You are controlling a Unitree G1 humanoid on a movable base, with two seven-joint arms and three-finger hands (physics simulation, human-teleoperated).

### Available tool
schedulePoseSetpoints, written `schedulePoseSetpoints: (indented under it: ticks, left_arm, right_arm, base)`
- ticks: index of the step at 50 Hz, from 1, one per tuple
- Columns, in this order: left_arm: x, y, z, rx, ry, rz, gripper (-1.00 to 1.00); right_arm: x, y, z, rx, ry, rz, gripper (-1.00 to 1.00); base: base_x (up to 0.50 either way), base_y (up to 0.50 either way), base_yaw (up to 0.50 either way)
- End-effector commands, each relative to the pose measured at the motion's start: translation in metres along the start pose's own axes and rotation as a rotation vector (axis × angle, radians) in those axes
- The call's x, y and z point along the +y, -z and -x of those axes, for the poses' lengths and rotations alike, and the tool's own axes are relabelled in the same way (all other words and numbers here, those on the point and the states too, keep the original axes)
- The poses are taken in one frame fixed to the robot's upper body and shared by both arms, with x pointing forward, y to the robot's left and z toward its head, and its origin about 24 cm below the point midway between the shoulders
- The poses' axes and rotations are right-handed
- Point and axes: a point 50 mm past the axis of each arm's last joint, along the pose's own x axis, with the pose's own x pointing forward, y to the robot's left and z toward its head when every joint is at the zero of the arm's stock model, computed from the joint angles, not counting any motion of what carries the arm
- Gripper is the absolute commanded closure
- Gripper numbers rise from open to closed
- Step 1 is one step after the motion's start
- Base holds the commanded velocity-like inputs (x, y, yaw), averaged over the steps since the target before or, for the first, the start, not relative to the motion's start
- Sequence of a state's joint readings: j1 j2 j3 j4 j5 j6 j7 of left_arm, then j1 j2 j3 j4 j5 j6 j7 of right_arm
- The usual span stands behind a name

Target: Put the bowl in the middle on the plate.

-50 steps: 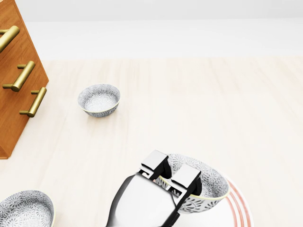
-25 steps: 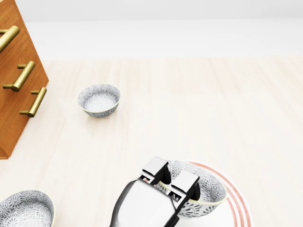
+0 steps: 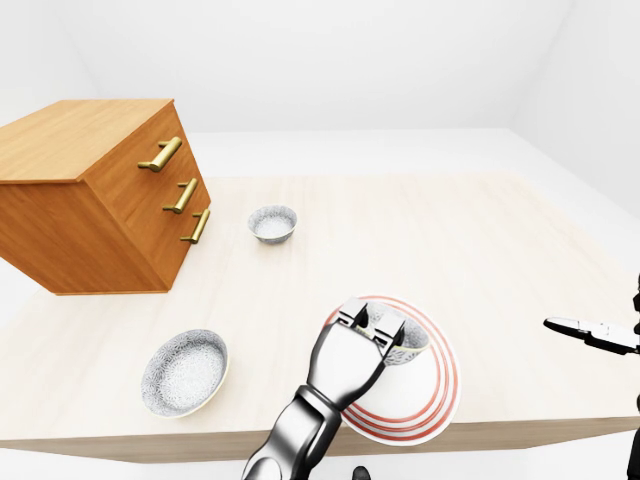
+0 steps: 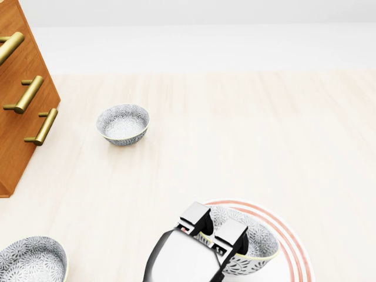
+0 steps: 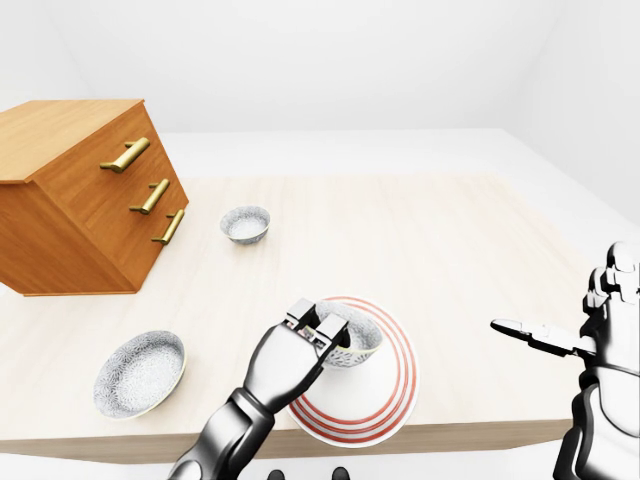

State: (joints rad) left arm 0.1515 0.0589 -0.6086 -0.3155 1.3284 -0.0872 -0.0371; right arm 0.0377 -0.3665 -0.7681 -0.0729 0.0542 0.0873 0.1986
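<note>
My left hand point(image 4: 212, 227) is shut on the near rim of a grey-patterned bowl point(image 4: 254, 242), fingers hooked over its edge. The bowl sits low over a white plate with red rings point(image 5: 352, 402), near the plate's upper half in the right-eye view, slightly tilted. I cannot tell whether its base touches the plate. The hand hides the bowl's left side. My right hand point(image 5: 536, 334) hangs over the table's right part with fingers spread open and empty.
A smaller patterned bowl point(image 4: 122, 124) stands by the wooden drawer chest point(image 3: 92, 190) with brass handles at upper left. A larger patterned bowl point(image 3: 184, 371) lies near the table's bottom edge at left. The plate overhangs that bottom edge slightly.
My left hand and the bowl have sunk toward the bottom of the head view, lower over the plate; more of the plate's upper red rim now shows. The other bowls have not moved.
</note>
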Motion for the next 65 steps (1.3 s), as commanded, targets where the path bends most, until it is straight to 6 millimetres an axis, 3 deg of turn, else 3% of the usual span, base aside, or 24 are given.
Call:
schedulePoseSetpoints:
  ticks: [1, 40, 65]
  left_arm:
    - [-0.004, 0.002, 0.0, 0.01, -0.015, -0.041, 1.0]
    - [0.001, -0.016, -0.001, -0.054, 0.0, -0.02, 1.0]
    - [-0.015, -0.002, -0.004, -0.01, 0.024, -0.048, 1.0]
  right_arm:
    - [0.0, 0.002, 0.0, 0.01, -0.001, -0.002, -1.0]
    - [0.0, -0.001, 0.0, -0.004, -0.003, 0.001, -1.0]
    - [0.0, 0.0, 0.0, -0.001, -0.003, 0.001, -1.0]
  base:
    - [0.0, 0.0, 0.0]
    - [0.0, 0.0, 0.0]
    - [0.0, 0.0, 0.0]
